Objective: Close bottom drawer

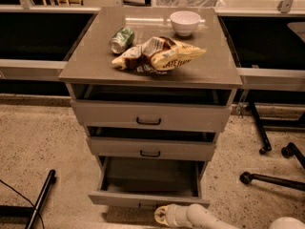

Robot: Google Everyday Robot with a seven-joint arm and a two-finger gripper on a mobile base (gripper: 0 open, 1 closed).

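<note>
The bottom drawer [148,198] is the lowest of three grey-beige drawers in the cabinet. It is pulled far out, and its long grey tray is empty. Its small black handle [145,206] shows at the front's lower edge. My gripper [161,215] comes in from the bottom right on a white arm. Its tip sits just in front of and below the drawer front, near the handle. The middle drawer [150,150] and top drawer [148,117] stand slightly out.
On the cabinet top [95,66] lie a green can [122,39], a chip bag [159,55] and a white bowl [185,22]. Chair legs with casters [267,147] stand on the right. A black bar [40,199] lies on the speckled floor at left.
</note>
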